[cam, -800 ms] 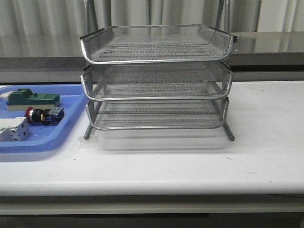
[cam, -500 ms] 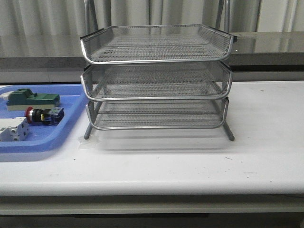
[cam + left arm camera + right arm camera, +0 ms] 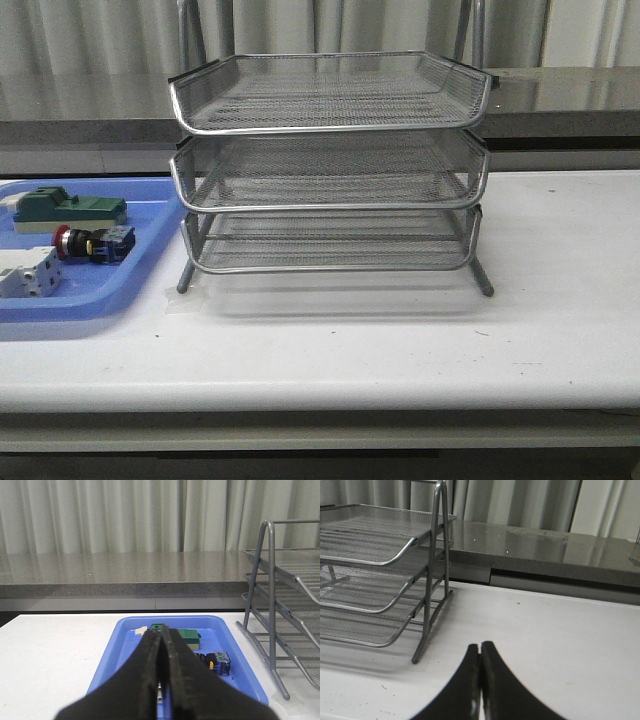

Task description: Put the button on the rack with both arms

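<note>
Front view, compared with the two earlier frames, shows no change: the rack (image 3: 330, 165) stands at the same place mid-table, all three tiers bare, and the blue tray (image 3: 120, 295) lies just beside its left leg with contents unmoved. Neither arm appears in this view. Judgement: the task has not started; pick-up is the step ahead.

The button (image 3: 92, 243) lies on its side in the blue tray, red head pointing away from the rack, between the green block (image 3: 70, 209) and the white-grey block (image 3: 28, 271).

Wrist views supply what the front view lacks. Left wrist view: the left gripper (image 3: 161, 680) is clenched with fingers pressed together, grasping nothing, held above the near end of the tray; its fingers leave most of the button clear, with the red part and the blue end (image 3: 220, 661) visible. Right wrist view: the right gripper (image 3: 480, 680) is likewise pressed closed and empty, over bare table (image 3: 560, 640) near the rack's right leg (image 3: 427, 625).
</note>
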### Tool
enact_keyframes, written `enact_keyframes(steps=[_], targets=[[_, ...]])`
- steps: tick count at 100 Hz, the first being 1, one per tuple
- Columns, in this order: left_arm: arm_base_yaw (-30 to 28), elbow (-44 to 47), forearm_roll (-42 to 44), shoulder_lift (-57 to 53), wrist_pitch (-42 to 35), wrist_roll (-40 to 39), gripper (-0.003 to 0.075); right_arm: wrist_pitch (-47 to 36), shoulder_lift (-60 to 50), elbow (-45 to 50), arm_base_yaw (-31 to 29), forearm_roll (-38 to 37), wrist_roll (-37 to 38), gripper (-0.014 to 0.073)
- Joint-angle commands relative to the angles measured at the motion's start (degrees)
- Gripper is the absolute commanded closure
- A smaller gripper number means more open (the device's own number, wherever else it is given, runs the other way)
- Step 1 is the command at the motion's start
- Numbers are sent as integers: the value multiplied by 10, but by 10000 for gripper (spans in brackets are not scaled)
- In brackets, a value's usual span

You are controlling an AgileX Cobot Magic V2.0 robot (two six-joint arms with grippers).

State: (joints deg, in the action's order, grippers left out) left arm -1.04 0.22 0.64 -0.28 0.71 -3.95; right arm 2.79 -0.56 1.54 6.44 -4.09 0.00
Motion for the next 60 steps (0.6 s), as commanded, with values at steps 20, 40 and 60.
enact_keyframes(steps=[20,40,60], targets=[[-1,19,-2,-18,-46,-5,741,-85,-9,0,-4,-9,-8,651],[-1,19,-2,-18,-46,-5,741,-142,-9,-12,-4,-6,-7,651],[-1,19,-2,-18,-46,-5,741,-39,-3,-83,-4,37,0,651]])
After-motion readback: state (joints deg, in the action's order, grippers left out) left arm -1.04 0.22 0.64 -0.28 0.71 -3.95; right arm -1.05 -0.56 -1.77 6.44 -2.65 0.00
